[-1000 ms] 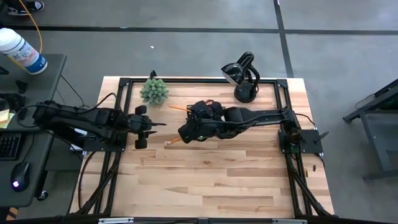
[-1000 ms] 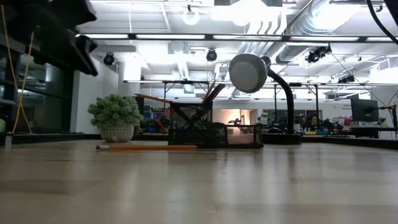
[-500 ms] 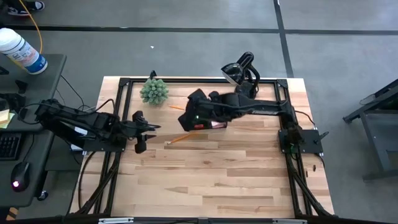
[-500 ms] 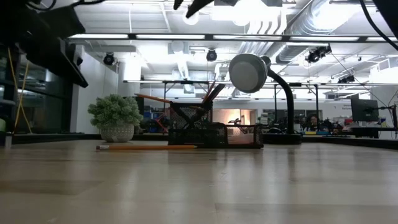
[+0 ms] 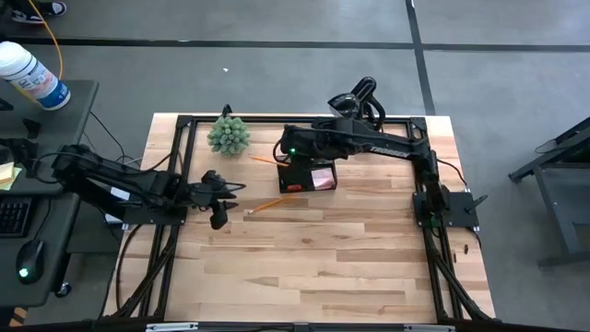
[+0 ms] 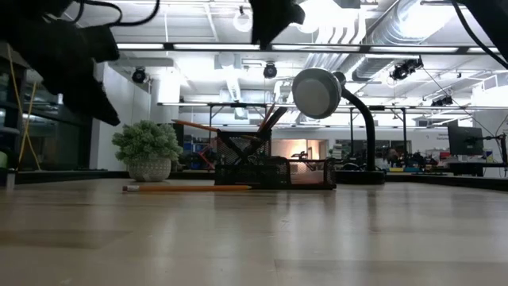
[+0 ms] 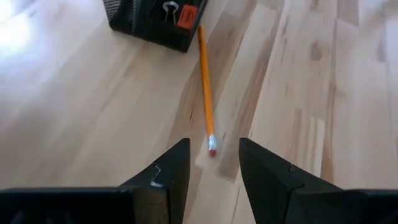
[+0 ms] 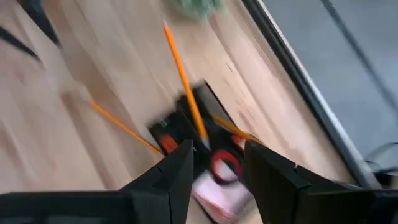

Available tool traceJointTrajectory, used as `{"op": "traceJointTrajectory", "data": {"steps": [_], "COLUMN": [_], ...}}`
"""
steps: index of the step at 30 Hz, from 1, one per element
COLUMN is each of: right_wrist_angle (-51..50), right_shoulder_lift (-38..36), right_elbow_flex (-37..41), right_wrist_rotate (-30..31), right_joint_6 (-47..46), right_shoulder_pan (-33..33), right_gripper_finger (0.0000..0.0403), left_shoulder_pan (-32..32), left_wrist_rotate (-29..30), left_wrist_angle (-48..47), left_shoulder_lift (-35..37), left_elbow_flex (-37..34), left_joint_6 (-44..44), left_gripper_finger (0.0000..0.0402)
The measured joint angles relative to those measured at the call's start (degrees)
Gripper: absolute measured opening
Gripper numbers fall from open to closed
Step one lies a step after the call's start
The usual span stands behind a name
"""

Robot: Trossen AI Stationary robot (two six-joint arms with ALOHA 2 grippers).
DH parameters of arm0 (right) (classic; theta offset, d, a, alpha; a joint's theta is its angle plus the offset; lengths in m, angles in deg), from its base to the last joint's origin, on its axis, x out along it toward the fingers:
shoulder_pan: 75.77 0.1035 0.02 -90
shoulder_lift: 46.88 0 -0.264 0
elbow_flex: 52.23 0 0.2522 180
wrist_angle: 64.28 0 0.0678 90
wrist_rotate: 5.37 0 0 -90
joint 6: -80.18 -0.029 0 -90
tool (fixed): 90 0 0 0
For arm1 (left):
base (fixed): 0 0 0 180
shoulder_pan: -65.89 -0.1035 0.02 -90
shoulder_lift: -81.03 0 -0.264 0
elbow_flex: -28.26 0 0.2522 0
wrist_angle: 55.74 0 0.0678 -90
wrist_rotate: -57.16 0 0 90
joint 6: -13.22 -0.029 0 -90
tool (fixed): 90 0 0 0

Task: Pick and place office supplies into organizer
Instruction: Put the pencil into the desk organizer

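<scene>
Yellow-orange pencil (image 7: 206, 87) on the table, eraser end just beyond open left hand (image 7: 211, 163).

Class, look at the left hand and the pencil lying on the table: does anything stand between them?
Nothing visible does. The left hand is open, and the pencil lies on bare wood just ahead of it, its far end by the organizer.

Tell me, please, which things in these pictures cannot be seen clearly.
- High view: the organizer compartments are too small to read, and the right arm covers its far edge.
- Right wrist view: motion blur smears the organizer's contents.
- Left wrist view: the picture's top edge cuts off the organizer.
- Low view: the pencil tip is hard to make out against the organizer.
</scene>
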Motion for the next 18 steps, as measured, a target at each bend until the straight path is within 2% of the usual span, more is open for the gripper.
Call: {"op": "traceJointTrajectory", "data": {"steps": [9,18], "right_wrist_angle": [-8.2,-7.4], "right_shoulder_lift": [0.0,0.0], "right_elbow_flex": [0.0,0.0], "right_wrist_rotate": [5.8,6.7], "right_joint_6": [11.5,16.7], "right_shoulder_pan": [-0.3,-0.4], "right_gripper_finger": [0.0138,0.0138], "left_shoulder_pan": [0.0,0.0], "left_wrist_rotate": [-0.1,0.1], "left_wrist_angle": [10.6,10.9], "left_shoulder_lift": [-12.9,-21.7], "left_elbow_flex": [0.1,1.7], "left_joint_6": [2.7,1.1], "left_gripper_finger": [0.0127,0.0127]}}
